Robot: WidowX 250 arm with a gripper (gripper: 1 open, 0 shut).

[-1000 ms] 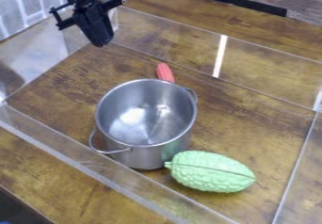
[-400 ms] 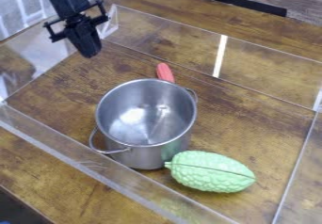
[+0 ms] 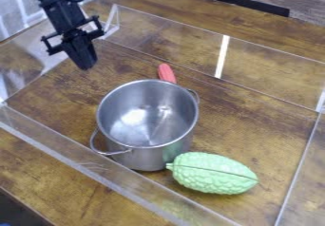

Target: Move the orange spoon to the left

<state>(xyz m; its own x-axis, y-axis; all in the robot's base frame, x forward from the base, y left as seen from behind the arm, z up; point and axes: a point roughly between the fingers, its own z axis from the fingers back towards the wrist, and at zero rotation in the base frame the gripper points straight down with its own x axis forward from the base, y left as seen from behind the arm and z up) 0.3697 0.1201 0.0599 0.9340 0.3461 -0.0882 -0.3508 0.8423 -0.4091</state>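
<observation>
Only the red-orange handle tip of the orange spoon [image 3: 166,73] shows, poking out behind the far rim of the steel pot [image 3: 146,123]; the rest of it is hidden by the pot. My black gripper [image 3: 84,61] hangs at the upper left, well left of the spoon and above the wooden floor of the bin. Its fingers are shut with nothing between them.
A bumpy green gourd [image 3: 212,173] lies at the pot's front right. Clear acrylic walls [image 3: 222,57] enclose the wooden work surface, with the front wall running along the lower left. Bare wood lies left of the pot under the gripper.
The gripper has travelled left and downward, away from above the pot's far side towards the bin's left part. Pot, spoon and gourd have stayed in place.
</observation>
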